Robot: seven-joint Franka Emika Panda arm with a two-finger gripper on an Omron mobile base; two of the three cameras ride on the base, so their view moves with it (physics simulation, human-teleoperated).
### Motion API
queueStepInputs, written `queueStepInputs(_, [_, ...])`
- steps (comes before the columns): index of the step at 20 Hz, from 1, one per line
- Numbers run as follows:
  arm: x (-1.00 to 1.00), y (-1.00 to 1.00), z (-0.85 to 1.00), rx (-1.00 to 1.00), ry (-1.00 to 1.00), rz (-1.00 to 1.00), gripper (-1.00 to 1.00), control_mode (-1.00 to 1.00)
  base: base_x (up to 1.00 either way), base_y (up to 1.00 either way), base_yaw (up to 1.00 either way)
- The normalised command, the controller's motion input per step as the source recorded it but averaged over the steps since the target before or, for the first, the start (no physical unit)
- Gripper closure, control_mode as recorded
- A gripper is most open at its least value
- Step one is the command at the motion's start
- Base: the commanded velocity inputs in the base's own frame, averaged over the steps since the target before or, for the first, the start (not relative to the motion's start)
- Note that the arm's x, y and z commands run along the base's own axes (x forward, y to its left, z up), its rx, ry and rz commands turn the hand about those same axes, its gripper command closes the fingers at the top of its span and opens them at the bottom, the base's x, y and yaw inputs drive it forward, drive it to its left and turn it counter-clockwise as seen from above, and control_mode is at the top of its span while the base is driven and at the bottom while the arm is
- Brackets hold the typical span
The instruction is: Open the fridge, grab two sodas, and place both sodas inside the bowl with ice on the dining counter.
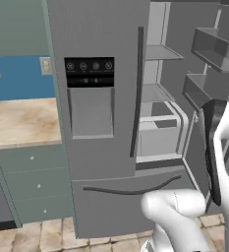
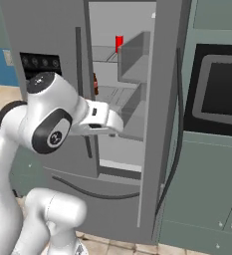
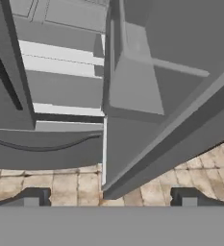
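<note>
Fridge (image 1: 106,123) first: its right-hand door (image 2: 162,124) stands swung wide, showing pale shelves (image 1: 157,51) and a drawer (image 1: 157,135), while the left door with the black dispenser panel (image 1: 89,72) is shut. So the opening step looks done, and everything else is left: neither soda has been taken, and the bowl and the dining bench are outside these pictures.

The open door carries deep bins (image 1: 212,49) on its inner face, and in the hand view its lower corner (image 3: 104,187) juts close over the tiled floor (image 3: 51,180). That edge and the bins narrow the way in; the freer room lies between the shut door's long handle (image 1: 138,93) and the open door, straight into the shelves.

The arm (image 2: 48,124) is folded in front of the fridge at about mid-height, its wrist near the opening. The hand (image 3: 108,199) hangs low, looking past the door's bottom corner, with its two fingertips (image 3: 31,198) spread wide apart and nothing between them.

A bright red soda can (image 2: 119,43) stands upright on an upper shelf, well above the hand. A second, darker soda (image 2: 95,84) shows as a sliver on the shelf below, just behind the edge of the shut door. I judge the hand must rise and turn inward, clear of the bins, to reach either.
</note>
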Motion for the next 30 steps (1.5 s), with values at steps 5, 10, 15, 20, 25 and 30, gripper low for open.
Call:
queueStepInputs(5, [-0.49, 1.00, -0.22, 0.09, -0.06, 0.04, -1.00, -1.00, 0.00, 0.00, 0.00])
queueStepInputs(10, [-0.11, 1.00, -0.07, 0.16, -0.10, 0.01, -1.00, -1.00, 0.00, 0.00, 0.00])
queueStepInputs(15, [0.21, 0.89, 0.24, 0.20, -0.18, 0.04, -1.00, -1.00, 0.00, 0.00, 0.00])
queueStepInputs(20, [0.50, 0.33, 0.45, 0.21, -0.15, 0.12, -1.00, -1.00, 0.00, 0.00, 0.00])
queueStepInputs(25, [0.61, 0.00, 0.39, 0.07, -0.03, 0.09, -1.00, -1.00, 0.00, 0.00, 0.00])
queueStepInputs(30, [0.63, 0.00, 0.15, -0.02, 0.01, 0.00, -1.00, -1.00, 0.00, 0.00, 0.00])
